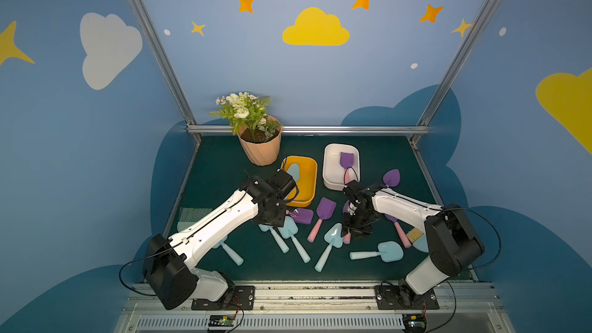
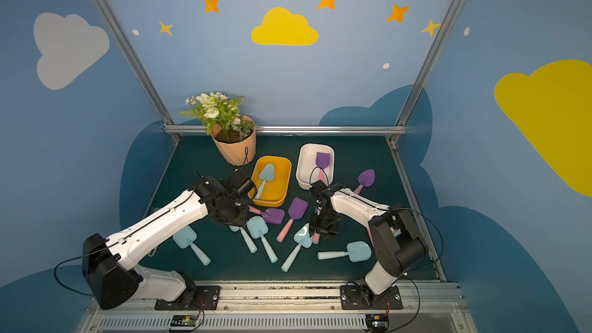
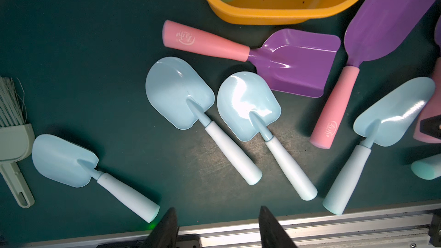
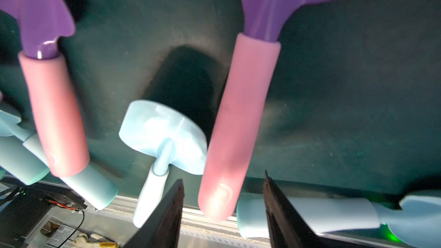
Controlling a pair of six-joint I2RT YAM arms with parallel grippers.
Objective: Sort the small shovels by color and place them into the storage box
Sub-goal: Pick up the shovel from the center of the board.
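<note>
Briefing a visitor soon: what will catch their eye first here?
Loose blue and purple shovels lie scattered across the middle of the green mat. Behind them, a yellow box holds one blue shovel and a white box one purple shovel. A potted plant stands at the back.

Green table (image 1: 224,161) carries shovels (image 1: 326,208), yellow box (image 1: 302,201), white box (image 1: 331,184), flowerpot (image 1: 261,152), brushes (image 1: 193,214).

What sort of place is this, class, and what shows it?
Probably a robot training cell dressed like a playroom, not a real nursery. An aluminium frame holds walls painted with clouds and stars. A left arm and right arm are bolted to a rail. Toy shovels lie on a green mat.
</note>
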